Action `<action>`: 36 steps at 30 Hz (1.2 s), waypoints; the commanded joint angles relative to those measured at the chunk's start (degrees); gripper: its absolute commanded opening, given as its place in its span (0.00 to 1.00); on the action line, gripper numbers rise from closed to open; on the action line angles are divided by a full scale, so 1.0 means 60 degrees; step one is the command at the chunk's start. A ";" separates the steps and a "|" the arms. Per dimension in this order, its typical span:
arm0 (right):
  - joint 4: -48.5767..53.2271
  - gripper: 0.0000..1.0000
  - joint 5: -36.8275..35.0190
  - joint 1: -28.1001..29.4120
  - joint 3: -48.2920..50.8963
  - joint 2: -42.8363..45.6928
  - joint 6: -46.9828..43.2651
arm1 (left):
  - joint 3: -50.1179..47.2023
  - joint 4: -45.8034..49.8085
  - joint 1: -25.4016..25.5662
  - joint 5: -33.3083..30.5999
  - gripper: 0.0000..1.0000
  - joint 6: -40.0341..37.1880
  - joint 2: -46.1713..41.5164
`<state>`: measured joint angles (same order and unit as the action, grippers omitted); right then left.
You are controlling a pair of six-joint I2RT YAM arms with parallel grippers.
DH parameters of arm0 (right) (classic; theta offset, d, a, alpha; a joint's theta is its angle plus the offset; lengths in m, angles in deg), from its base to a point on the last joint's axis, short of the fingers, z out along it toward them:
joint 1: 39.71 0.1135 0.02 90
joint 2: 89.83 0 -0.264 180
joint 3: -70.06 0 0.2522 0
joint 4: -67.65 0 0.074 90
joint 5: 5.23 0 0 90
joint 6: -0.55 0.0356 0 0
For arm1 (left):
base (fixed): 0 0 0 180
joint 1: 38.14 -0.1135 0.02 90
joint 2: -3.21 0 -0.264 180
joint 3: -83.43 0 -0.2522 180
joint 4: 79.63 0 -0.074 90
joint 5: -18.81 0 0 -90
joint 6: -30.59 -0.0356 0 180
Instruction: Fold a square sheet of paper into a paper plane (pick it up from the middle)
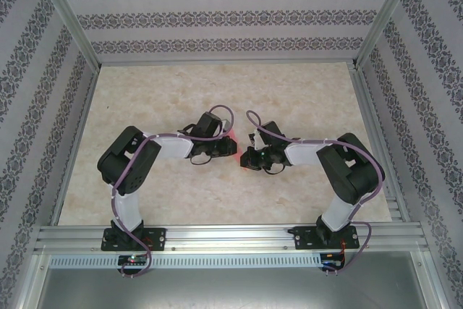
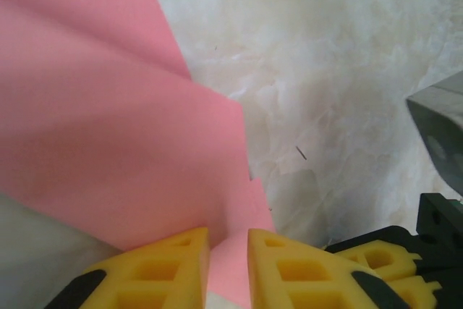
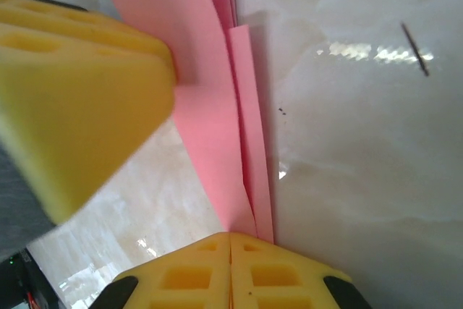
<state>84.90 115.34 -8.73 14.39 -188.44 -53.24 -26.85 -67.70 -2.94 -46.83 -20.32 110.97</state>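
The square sheet of paper (image 1: 235, 144) is pink and folded into several layers, and it hangs between the two grippers above the middle of the table. In the left wrist view the paper (image 2: 108, 142) spreads up and left in creased flaps. My left gripper (image 2: 228, 240) has its yellow fingertips slightly apart, with a strip of paper running through the gap. My right gripper (image 3: 230, 240) is shut on the narrow end of the paper (image 3: 210, 121), whose long folds run away from it. In the top view my left gripper (image 1: 228, 147) and my right gripper (image 1: 243, 154) nearly touch.
The marbled beige table (image 1: 289, 99) lies under both arms. Patterned walls (image 1: 217, 16) and aluminium frame posts close it in on three sides. A rail (image 1: 231, 236) runs along the near edge. One yellow finger (image 3: 72, 106) of the left gripper stands close to the right wrist camera.
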 commanded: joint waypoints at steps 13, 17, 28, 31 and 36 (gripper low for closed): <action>0.1396 0.08 -0.1059 -0.0198 0.0163 -0.0770 -0.0305 | 0.0504 -0.0334 -0.0988 0.0175 0.25 -0.1895 -0.0260; 0.1394 0.08 -0.1008 -0.0198 0.0146 -0.0834 -0.0309 | 0.0694 -0.0217 -0.1085 0.0079 0.23 -0.2129 0.0129; 0.1406 0.08 -0.0976 -0.0198 0.0187 -0.0936 -0.0323 | 0.1137 -0.0010 -0.1190 -0.0322 0.21 -0.2405 0.0883; 0.1517 0.08 -0.0967 -0.0212 0.0174 -0.0938 -0.0364 | 0.1214 0.0063 -0.1220 -0.0362 0.20 -0.2529 0.1033; 0.1768 0.08 -0.1006 -0.0241 0.0145 -0.0945 -0.0439 | 0.1227 0.0263 -0.1290 -0.0643 0.20 -0.2633 0.1204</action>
<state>86.84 117.66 -9.52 13.06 -189.73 -53.79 -20.53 -67.48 -9.43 -48.03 -33.72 116.77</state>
